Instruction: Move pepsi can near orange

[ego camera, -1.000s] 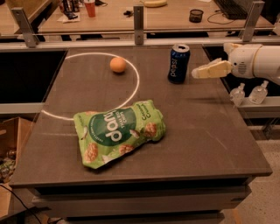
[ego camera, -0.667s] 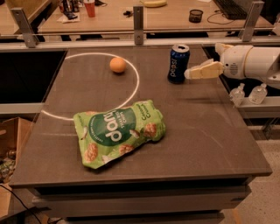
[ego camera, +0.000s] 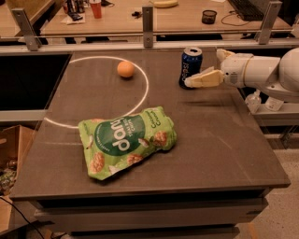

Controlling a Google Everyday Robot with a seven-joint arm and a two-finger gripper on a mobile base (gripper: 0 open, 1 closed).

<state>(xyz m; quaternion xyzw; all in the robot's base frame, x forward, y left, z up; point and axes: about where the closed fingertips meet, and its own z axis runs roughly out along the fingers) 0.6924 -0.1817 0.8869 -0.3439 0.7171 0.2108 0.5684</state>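
Note:
The pepsi can (ego camera: 190,66) stands upright at the back right of the dark table, just outside the white circle line. The orange (ego camera: 125,69) lies inside the circle, well to the can's left. My gripper (ego camera: 202,79) reaches in from the right at table height. Its tip is at the can's lower right side, right against it or just in front of it; I cannot tell whether they touch.
A green snack bag (ego camera: 126,141) lies flat in the middle of the table (ego camera: 224,149). A metal rail with posts (ego camera: 148,21) runs along the back edge. A red cup (ego camera: 96,8) and a banana (ego camera: 165,3) are on the far desk.
My gripper has moved left towards the pepsi can, from a gap beside it to right at its side. The can, orange and bag have not moved.

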